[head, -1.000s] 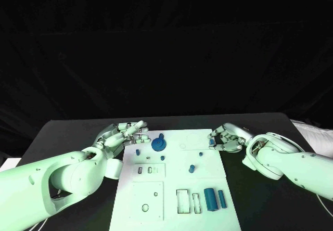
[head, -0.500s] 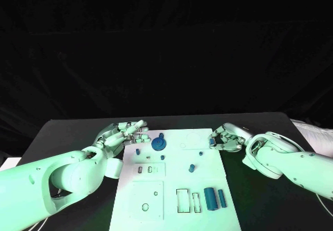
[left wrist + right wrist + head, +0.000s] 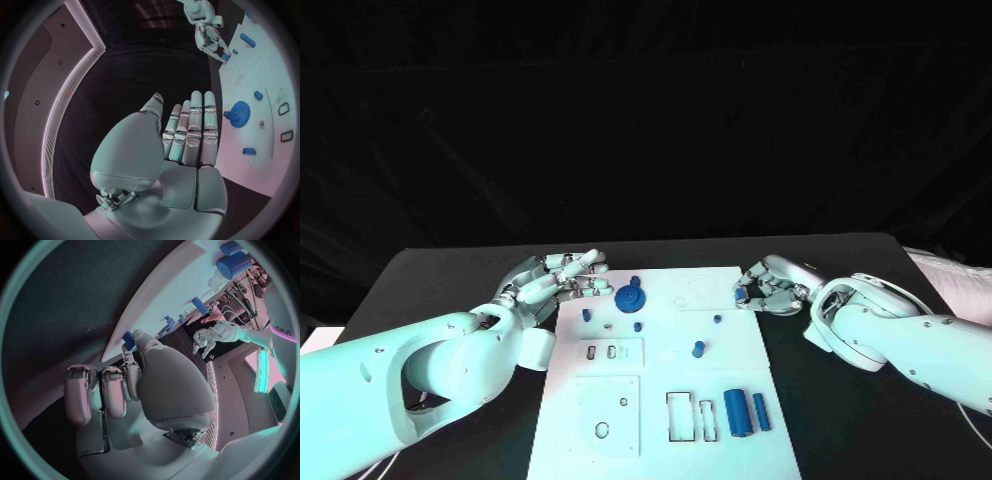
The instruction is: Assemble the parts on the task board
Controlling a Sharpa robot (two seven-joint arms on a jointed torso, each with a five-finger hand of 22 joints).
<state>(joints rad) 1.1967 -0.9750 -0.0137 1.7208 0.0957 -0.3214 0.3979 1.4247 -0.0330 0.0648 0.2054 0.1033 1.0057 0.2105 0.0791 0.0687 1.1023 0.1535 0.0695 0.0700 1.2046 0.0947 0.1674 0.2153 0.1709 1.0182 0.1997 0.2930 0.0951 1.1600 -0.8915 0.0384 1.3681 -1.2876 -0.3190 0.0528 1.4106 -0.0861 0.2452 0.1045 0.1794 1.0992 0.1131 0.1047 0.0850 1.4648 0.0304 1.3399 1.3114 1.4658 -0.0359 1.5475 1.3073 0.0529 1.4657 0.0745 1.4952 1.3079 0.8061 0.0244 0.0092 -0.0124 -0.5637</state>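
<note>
Blue small part at the white task board's far right edge stays pinched in your right hand, nothing has moved, and your left hand hovers flat-fingered, empty.

dim room | cool tinted light | dark backdrop | wrist views fisheye-bent

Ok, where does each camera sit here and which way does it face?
Head view: on the robot's head, looking down at the task board; left hand and right hand flank its far end.
Left wrist view: behind the left hand, facing across the board.
Right wrist view: behind the right hand, facing the board's edge.
Shared: the blue gear.
</note>
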